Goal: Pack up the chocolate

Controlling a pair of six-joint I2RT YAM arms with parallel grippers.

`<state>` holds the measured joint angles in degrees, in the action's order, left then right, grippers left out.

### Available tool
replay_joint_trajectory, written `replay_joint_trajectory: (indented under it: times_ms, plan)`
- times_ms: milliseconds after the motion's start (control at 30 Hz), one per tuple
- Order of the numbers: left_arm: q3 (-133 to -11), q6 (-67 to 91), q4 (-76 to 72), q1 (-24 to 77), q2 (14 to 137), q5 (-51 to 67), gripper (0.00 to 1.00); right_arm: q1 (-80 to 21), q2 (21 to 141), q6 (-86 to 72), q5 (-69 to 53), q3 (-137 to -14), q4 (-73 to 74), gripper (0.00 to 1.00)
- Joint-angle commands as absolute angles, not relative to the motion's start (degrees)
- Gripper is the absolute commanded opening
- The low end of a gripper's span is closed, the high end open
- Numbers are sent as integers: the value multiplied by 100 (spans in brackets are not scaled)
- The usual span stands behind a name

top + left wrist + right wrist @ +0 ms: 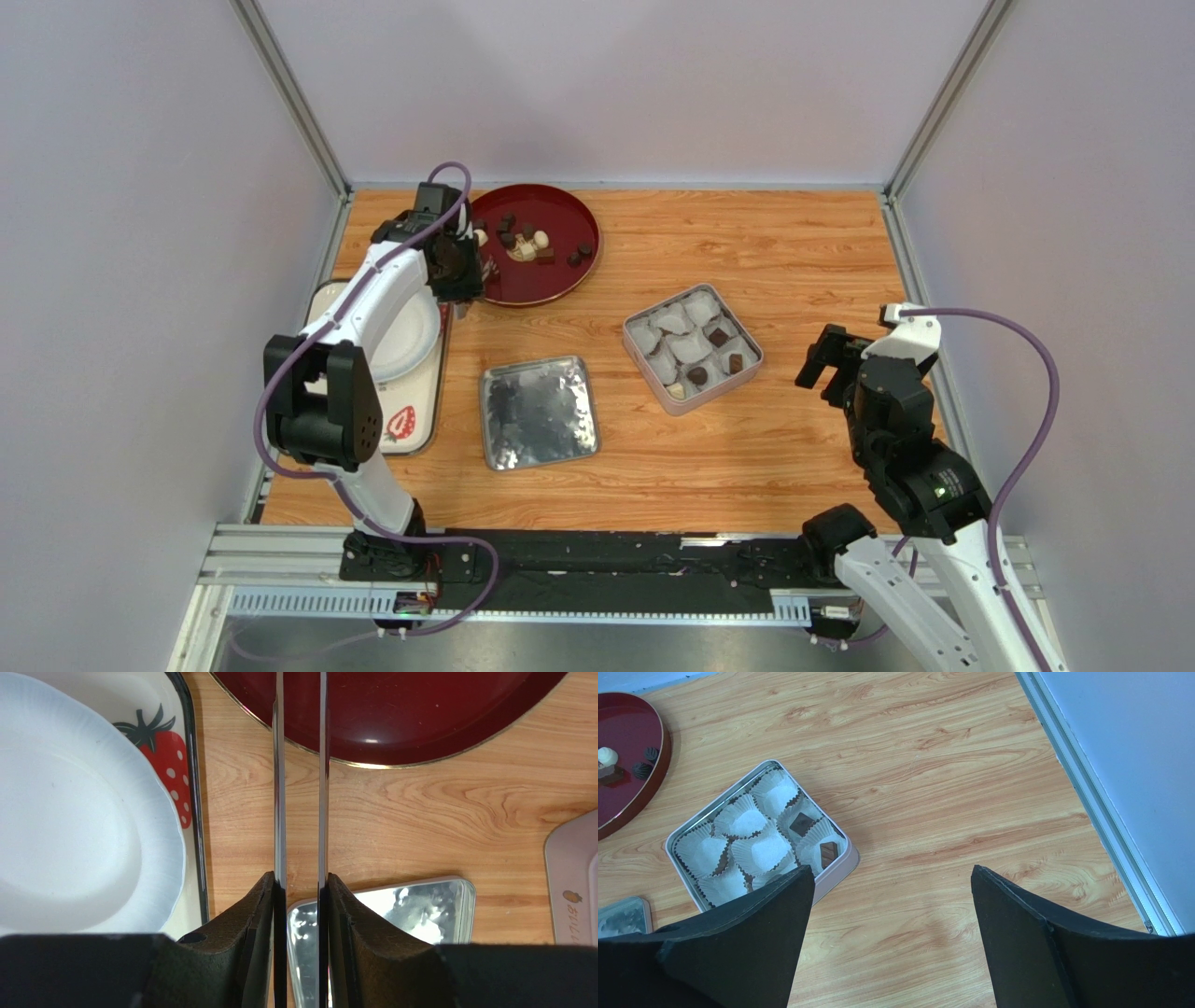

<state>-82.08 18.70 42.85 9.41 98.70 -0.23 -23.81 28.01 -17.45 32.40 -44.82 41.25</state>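
Note:
Several chocolate pieces [529, 247], dark and cream, lie on the dark red plate [561, 276] at the back left. The open tin [638, 350] holds white paper cups and three dark pieces [718, 336]; two of those pieces [801, 822] show in the right wrist view. My left gripper [463, 269] is at the plate's left edge, shut on thin metal tweezers [278, 777]. Its blades stay slightly apart and reach over the plate [421, 714]; their tips are out of view. My right gripper [828, 367] is open and empty, right of the tin [840, 871].
The shiny tin lid [539, 410] lies flat in front of the red plate. A white paper plate [400, 336] sits on a strawberry-print tray [407, 427] at the left edge. Grey walls and metal rails close in the table's sides and back.

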Motion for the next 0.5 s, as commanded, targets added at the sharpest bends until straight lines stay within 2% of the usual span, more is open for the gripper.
replay_joint_trajectory:
  times_ms: [0, 467]
  plan:
    - [-8156, 1670, 4359, 1028, 9229, 210, 29, -2356, 2725, -1688, 3208, -4491, 3885, 86]
    - [-8226, 1643, 4394, 2064, 8789, 685, 29, -2382, 2707, -1696, 3208, -4491, 3885, 86]
